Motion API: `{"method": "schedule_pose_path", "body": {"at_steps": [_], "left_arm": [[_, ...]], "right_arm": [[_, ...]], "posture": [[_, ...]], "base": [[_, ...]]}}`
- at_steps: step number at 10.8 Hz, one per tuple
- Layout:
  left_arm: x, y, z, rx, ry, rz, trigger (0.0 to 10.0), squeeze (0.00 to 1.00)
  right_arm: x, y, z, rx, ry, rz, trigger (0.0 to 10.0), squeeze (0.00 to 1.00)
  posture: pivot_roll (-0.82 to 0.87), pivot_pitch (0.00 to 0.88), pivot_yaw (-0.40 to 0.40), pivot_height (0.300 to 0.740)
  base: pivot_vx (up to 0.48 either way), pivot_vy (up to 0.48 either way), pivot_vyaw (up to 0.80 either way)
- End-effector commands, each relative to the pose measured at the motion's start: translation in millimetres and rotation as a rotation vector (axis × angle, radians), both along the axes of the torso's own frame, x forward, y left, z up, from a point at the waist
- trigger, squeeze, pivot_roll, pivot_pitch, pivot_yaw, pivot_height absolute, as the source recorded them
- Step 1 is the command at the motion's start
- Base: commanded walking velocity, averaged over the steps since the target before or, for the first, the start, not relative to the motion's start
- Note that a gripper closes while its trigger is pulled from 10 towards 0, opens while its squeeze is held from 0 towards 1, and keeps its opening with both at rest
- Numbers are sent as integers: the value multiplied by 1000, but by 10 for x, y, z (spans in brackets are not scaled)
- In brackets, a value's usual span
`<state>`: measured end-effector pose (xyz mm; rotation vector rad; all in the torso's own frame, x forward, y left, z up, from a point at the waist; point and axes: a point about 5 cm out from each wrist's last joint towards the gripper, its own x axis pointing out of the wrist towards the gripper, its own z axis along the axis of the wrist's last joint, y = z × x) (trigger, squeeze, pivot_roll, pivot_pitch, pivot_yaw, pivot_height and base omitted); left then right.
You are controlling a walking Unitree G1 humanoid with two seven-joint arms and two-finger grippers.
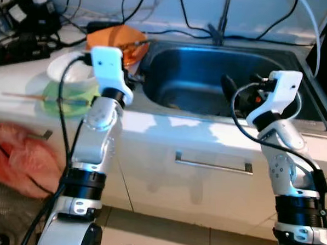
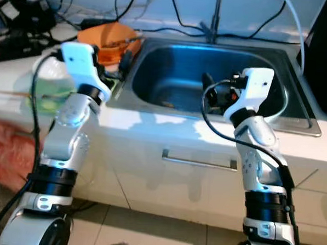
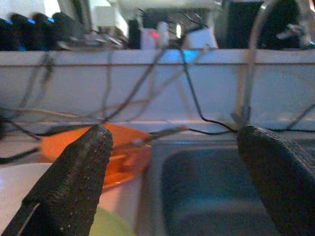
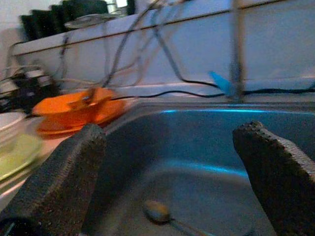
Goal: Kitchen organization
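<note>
Both silver arms rise bent before the worktop [image 1: 169, 125]; the left gripper [image 3: 172, 182], fingers spread and empty, hovers at the sink's [image 1: 232, 63] left rim near the orange bowl [image 1: 121, 43], the right gripper [image 4: 172, 182], likewise spread, over the basin holding a spoon [image 4: 157, 211].

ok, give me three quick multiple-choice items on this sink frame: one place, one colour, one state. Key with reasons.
1. Where does the spoon lie?
A. on the green plate
B. on the sink floor
C. in the orange bowl

2. What colour is the bowl by the sink's left rim?
A. orange
B. blue
C. black

3. How do the right end effector's fingers stand?
A. shut on the spoon
B. shut on nothing
C. open, nothing between them

Key: 1 B, the right wrist view shows it on the basin bottom; 2 A, it reads orange in both eye views; 3 C, the two black fingers stand wide apart above the basin.
</note>
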<state>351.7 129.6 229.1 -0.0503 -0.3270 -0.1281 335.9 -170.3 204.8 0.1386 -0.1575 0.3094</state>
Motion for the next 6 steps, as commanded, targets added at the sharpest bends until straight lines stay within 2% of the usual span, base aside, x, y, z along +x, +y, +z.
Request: {"method": "schedule_pose_path", "body": {"at_steps": [1,3,6], "left_arm": [[-18,53,85,-9,-34,31,10000,0],[-9,94,62,-11,-17,50,10000,0],[18,111,59,-10,-3,54,10000,0]], "right_arm": [[4,37,26,1,-9,12,10000,1000],[6,39,26,2,-8,14,10000,1000],[6,44,29,6,-9,11,10000,1000]], "posture": [[13,34,51,740],[14,35,52,740],[13,34,57,740]], "base": [[0,0,0],[0,0,0],[0,329,0]]}}
